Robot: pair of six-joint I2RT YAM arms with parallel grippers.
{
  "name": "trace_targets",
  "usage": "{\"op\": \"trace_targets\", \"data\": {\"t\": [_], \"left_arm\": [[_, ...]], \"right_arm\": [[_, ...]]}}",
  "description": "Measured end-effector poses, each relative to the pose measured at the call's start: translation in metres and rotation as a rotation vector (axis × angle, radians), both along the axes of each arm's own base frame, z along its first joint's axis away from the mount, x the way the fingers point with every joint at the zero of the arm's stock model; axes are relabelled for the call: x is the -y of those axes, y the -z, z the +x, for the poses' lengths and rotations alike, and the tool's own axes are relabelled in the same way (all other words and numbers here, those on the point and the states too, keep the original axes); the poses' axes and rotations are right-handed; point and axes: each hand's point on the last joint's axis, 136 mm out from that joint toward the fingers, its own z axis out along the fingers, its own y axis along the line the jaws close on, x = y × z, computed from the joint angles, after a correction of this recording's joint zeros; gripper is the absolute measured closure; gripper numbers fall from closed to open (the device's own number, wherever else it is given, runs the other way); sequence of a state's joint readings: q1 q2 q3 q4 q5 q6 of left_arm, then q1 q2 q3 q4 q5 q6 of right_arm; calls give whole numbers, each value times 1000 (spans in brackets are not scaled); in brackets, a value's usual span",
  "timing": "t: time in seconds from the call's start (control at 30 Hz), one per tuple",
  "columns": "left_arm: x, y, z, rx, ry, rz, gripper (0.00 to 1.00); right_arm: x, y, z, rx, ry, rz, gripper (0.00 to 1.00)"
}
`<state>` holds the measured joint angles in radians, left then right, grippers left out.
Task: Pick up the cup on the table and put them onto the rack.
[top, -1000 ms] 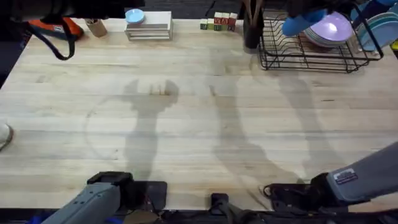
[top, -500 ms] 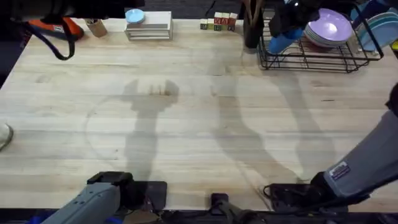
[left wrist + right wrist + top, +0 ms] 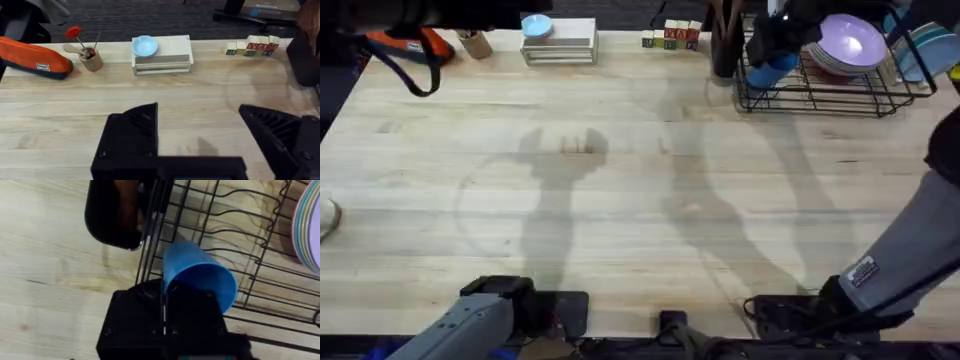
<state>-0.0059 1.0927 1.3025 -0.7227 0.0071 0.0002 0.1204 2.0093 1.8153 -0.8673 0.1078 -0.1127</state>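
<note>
Cup is bright blue and sits clamped in the right gripper, tipped on its side with the open mouth facing the wrist camera. From overhead it's at the left end of the black wire rack, right over the wires there; in the wrist view the rack's bars run under and behind it. Can't tell if the cup is actually touching the wires or just hanging above them.

Rack is at the far right corner of the desk, with lavender bowls stacked in its middle and pale blue plates at the right end. A dark container stands just beside the rack's left edge.

Left gripper is high above the desk, fingers spread wide apart with nothing between them. Ahead of it along the far edge: an orange pouch, a small wooden pot of utensils, a pale blue dish on a flat white box, and a row of letter blocks.
</note>
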Motion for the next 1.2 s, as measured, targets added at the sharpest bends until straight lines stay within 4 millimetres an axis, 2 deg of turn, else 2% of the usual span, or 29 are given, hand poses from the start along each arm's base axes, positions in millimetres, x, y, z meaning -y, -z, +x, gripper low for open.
{"op": "trace_targets", "data": {"t": [0.33,0.6,0.9,0.93,1.07,1.2], "left_arm": [[0,0,0,0,0,0,8],[0,0,0,0,0,0,8],[0,0,0,0,0,0,8],[0,0,0,0,0,0,8],[0,0,0,0,0,0,8],[0,0,0,0,0,0,8]], "right_arm": [[0,3,1,-2,0,-1,964],[0,3,2,-2,0,-1,787],[0,3,2,2,0,0,700],[0,3,3,3,0,0,639],[0,1,3,6,0,0,629],[-1,-11,10,39,0,4,625]]}}
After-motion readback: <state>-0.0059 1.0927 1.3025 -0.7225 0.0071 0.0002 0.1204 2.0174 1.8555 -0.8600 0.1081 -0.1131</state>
